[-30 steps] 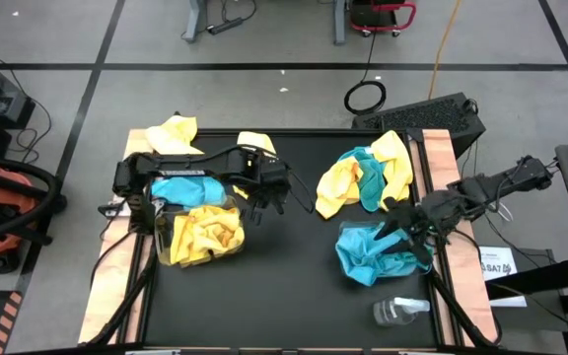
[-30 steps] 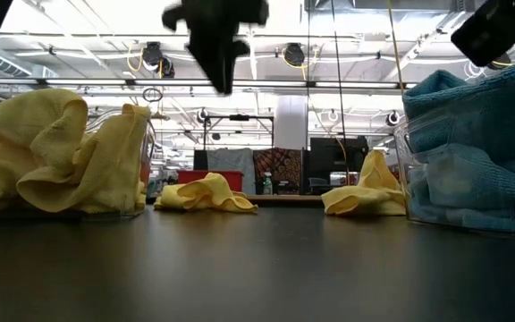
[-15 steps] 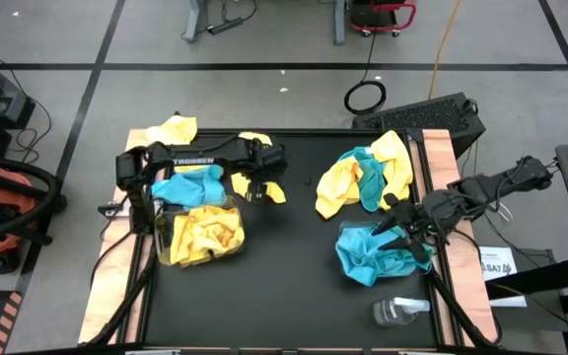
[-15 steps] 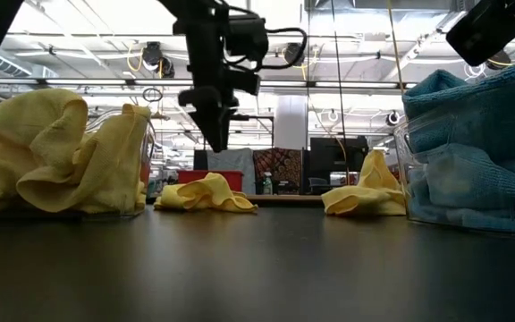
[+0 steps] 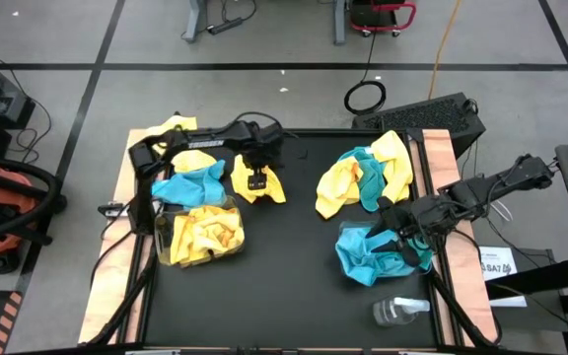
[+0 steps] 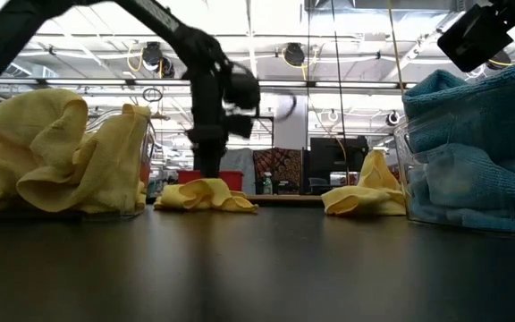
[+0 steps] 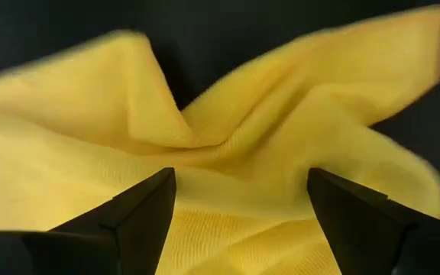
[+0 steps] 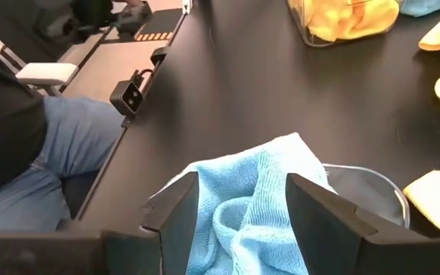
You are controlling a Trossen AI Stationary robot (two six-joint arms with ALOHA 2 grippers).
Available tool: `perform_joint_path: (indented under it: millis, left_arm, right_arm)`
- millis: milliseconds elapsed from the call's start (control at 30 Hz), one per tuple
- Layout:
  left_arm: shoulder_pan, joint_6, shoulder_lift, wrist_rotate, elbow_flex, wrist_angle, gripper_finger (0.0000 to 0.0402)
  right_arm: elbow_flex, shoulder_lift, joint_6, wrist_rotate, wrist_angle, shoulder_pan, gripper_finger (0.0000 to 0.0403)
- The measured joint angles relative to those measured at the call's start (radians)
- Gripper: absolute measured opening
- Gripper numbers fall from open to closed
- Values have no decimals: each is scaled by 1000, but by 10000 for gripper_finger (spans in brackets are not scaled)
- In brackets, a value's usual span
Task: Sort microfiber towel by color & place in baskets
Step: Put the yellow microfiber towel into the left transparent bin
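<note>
**Left gripper down on a loose yellow towel**

The left gripper point(image 5: 255, 181) sits low over a loose yellow towel point(image 5: 257, 183) near the table's far middle, fingers point(image 7: 140, 210) spread wide with the cloth bunched between them; whether they touch it I cannot tell. Just beside it lies a blue towel point(image 5: 191, 184), at the far rim of the left bin point(image 5: 160, 233), which holds yellow cloths point(image 5: 205, 232). Another yellow towel point(image 5: 174, 128) lies at the table's far left corner under the left arm.

The right gripper point(image 5: 400, 237) hangs over the right bin point(image 8: 373, 187), fingers open, a blue cloth point(image 8: 247, 198) between them in the bin. A mixed yellow-and-blue heap point(image 5: 367, 174) lies beyond that bin. A clear bottle point(image 5: 398, 311) lies near the front right edge. A seated person's leg point(image 8: 67, 141) shows beside the table point(image 5: 284, 296)
</note>
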Motion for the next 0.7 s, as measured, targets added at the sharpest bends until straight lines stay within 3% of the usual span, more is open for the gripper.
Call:
perform_joint_path:
  millis: [267,400,533,700]
  left_arm:
    - [27,-12,119,7,0,-11,304]
    - [26,32,123,14,2,-11,279]
    - [24,55,119,19,2,-11,208]
    - [20,66,120,76,8,-86,66]
  right_arm:
    - [0,37,1,-5,20,0,190]
    - [0,45,3,-3,20,0,190]
    - [0,49,3,-3,27,0,190]
    - [0,49,2,-3,33,0,190]
